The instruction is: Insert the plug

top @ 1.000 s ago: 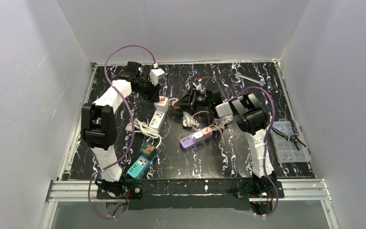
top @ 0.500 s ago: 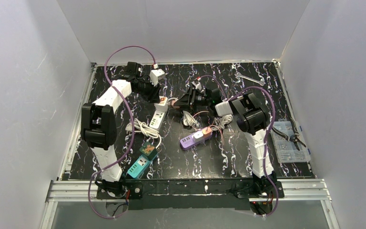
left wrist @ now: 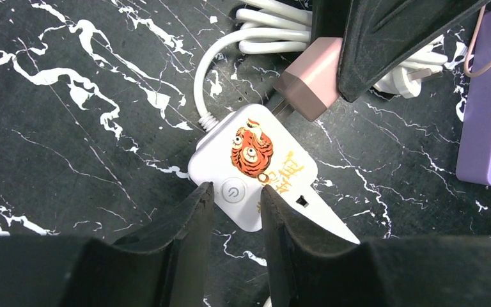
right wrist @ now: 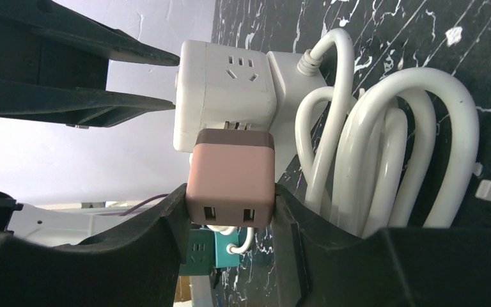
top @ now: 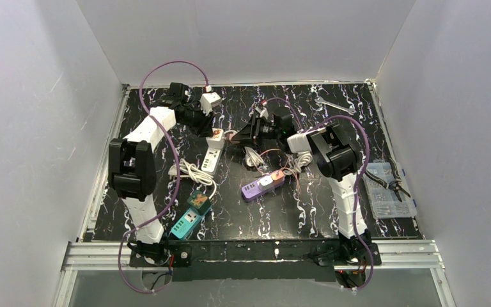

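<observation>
Between the fingers of the right gripper [right wrist: 230, 192] the pink plug [right wrist: 230, 176] is clamped by its two sides, with its USB face toward the wrist and its metal prongs toward the white power strip [right wrist: 224, 77]. Compared with one second ago, this gripper has moved a little to the far left, so the plug now stands at the far end of the strip, just beside the tiger sticker [left wrist: 252, 147]. The prongs can be seen in the small gap between plug and strip, so I judge they touch the strip's edge but are not pushed into a socket. The left gripper [left wrist: 235, 195] has also been narrowing. Its fingers stand close together over the same far end, with the round button [left wrist: 231, 192] showing in the slit between them. Whether they already press on the strip I cannot tell. This probably means the left side prepares to hold the strip steady while the right side pushes. The right arm rises from its base at the near right and bends to the left, with the forearm low over the coiled white cable [left wrist: 275, 29]. The left arm stretches far along the left side of the table [top: 294, 217], and its wrist folds back to the right and downward. The purple power strip [left wrist: 486, 115] lies apart, nearer and to the right.
</observation>
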`<state>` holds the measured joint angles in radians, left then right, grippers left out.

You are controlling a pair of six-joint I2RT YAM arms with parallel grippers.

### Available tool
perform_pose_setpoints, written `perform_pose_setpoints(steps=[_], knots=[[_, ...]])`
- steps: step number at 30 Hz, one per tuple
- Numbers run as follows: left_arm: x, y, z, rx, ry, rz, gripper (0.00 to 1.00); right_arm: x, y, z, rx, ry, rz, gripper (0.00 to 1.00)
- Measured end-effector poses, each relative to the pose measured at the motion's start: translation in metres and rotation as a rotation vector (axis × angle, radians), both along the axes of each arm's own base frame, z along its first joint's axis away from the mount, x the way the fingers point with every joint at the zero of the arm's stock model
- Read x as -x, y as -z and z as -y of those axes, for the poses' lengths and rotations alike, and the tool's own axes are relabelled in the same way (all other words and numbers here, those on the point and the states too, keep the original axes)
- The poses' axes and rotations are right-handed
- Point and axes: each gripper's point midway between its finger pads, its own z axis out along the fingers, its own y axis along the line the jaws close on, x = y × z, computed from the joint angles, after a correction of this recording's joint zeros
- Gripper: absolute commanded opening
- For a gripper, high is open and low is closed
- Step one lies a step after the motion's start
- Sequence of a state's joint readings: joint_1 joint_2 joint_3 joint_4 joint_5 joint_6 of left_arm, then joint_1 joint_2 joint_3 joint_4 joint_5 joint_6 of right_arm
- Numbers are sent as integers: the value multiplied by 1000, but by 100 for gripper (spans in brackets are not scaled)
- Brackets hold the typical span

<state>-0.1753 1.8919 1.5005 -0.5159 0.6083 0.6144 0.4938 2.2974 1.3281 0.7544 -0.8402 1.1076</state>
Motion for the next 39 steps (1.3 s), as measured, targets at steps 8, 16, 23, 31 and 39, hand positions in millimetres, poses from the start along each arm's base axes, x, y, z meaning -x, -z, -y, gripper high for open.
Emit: perform_pose_setpoints(steps=[8, 16, 23, 31, 39], knots=[[-5, 2, -6, -33, 1, 27, 25, -4, -1, -7, 19, -9, 10, 1], [-8, 4, -8, -53, 1, 38, 19, -6, -3, -10, 33, -15, 1, 1], [-13, 6, -11, -71, -8, 64, 16, -6, -2, -12, 43, -23, 6, 1], [-25, 10, -20, -117, -21, 119, 14, -5, -3, -13, 43, -31, 12, 1], [7, 88, -76, -309, -94, -94, 13, -2, -1, -15, 53, -34, 5, 1]])
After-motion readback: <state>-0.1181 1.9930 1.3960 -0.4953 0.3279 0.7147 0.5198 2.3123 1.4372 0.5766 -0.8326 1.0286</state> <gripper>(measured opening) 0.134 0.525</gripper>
